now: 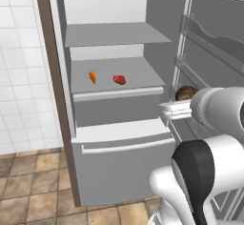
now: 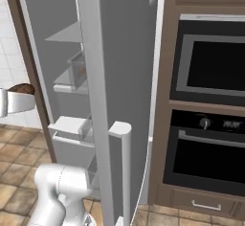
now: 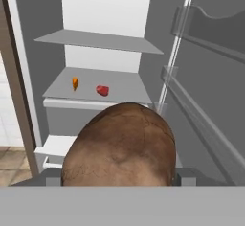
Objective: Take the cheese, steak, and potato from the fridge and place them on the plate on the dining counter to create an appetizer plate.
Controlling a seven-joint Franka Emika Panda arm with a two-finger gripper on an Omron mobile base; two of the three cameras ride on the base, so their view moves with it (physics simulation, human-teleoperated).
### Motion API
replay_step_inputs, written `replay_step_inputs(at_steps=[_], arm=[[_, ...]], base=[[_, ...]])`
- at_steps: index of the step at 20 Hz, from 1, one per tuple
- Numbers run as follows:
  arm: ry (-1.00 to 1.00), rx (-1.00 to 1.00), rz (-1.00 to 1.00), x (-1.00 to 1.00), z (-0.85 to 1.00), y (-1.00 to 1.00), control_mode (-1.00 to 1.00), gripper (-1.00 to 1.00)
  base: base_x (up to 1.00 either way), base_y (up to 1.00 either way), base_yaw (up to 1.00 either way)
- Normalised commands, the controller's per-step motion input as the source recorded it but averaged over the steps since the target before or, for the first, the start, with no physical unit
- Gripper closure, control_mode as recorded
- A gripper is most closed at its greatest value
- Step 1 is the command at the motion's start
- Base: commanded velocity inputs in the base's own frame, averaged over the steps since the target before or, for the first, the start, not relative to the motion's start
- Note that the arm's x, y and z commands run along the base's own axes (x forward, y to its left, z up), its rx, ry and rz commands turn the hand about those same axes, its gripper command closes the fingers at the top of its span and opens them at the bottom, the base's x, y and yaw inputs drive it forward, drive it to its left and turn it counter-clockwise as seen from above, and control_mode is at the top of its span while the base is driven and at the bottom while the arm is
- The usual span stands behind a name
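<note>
Pincer point(image 3: 117, 184) holds round, mottled dark-brown potato point(image 3: 119, 146) across its widest middle. Judged firm, rigid, moderately light; rounded skin could roll, so central grip suits.

**Right base view: open fridge beside built-in ovens**

Fridge point(image 2: 62, 52): light grey, pale shelves inside, its door point(image 2: 119, 76) swung open edge-on at centre. Potato point(image 2: 21, 89): brown, at the left edge, seated on the white end effector point(image 2: 16, 101), in front of the fridge. Two dark ovens point(image 2: 210, 105): stacked in brown cabinetry, right. Tiled floor point(image 2: 16, 172): tan, lower left.
</note>
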Motion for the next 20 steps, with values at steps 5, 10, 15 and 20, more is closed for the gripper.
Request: replay_step_inputs(at_steps=[5, 10, 15, 20], arm=[[0.00, 0.00, 0.00, 0.00, 0.00, 0.00, 1.00, 1.00], [0.00, 0.00, 0.00, 0.00, 0.00, 0.00, 1.00, 1.00], [0.00, 0.00, 0.00, 0.00, 0.00, 0.00, 1.00, 1.00], [0.00, 0.00, 0.00, 0.00, 0.00, 0.00, 1.00, 1.00]], base=[[-0.97, 0.81, 0.11], [-0.69, 0.63, 0.43], [-0.58, 0.55, 0.69], [-0.39, 0.44, 0.82]])
